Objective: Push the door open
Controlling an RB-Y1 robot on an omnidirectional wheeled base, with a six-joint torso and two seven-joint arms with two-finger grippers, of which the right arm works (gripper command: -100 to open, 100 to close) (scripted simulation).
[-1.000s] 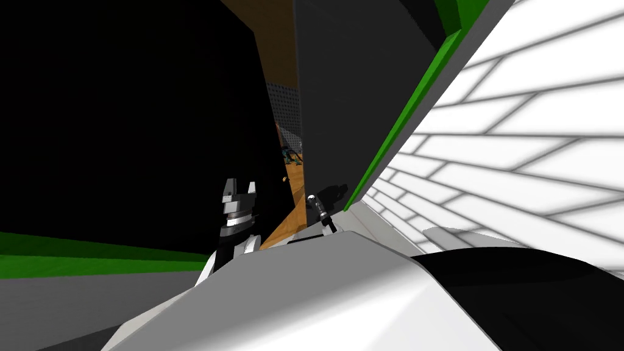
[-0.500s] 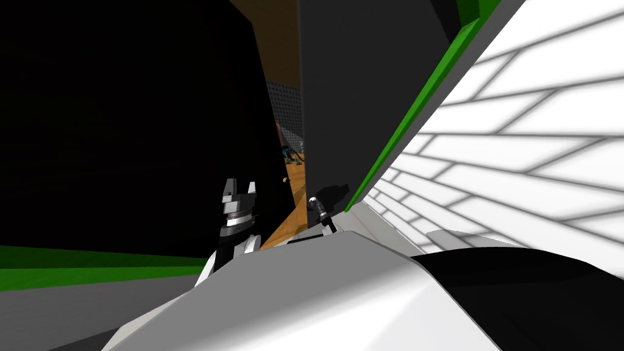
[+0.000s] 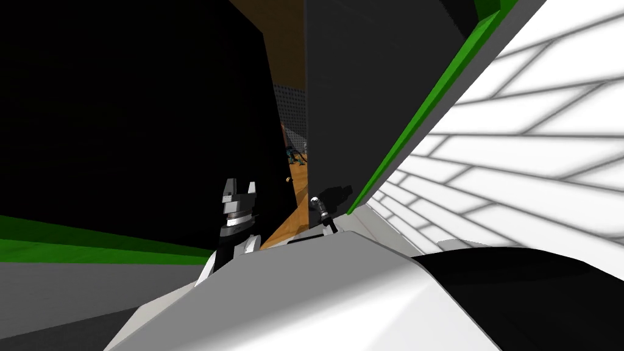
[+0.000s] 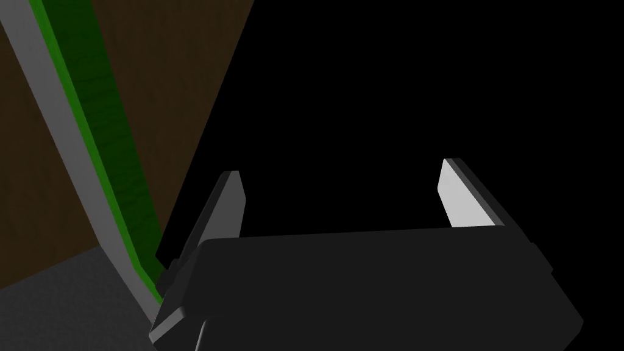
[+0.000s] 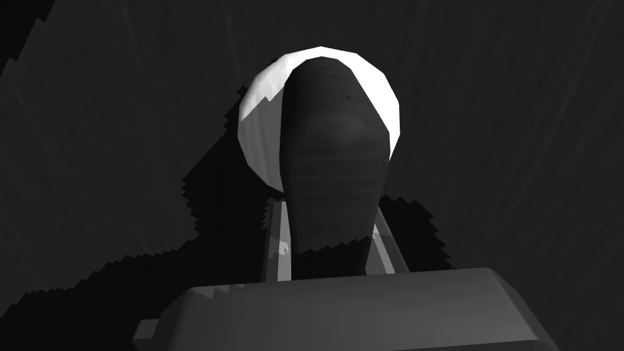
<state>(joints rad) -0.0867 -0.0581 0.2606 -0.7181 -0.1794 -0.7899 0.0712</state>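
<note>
A dark grey door [image 3: 365, 91] stands slightly ajar, its free edge just left of my right hand. In the right wrist view its dark lever handle [image 5: 332, 170] comes out of a white round plate [image 5: 262, 122] on the door's face [image 5: 518, 122]. My right gripper [image 5: 332, 241] is shut on that handle, and its light fingers [image 5: 281, 250] press both sides of it. My left gripper [image 3: 239, 186] hangs left of the gap. Its fingers [image 4: 463, 195] stand wide apart and hold nothing.
A green and grey door frame [image 3: 426, 103] runs along the door's right side, next to a white tiled wall [image 3: 518, 152]. Through the narrow gap I see a wooden floor [image 3: 297, 183]. A black area [image 3: 122, 122] lies to the left, above a green strip [image 3: 91, 250].
My head view has shifted a little. The door's free edge sits slightly further right and the gap looks about as wide as before. Both arms look the same.
</note>
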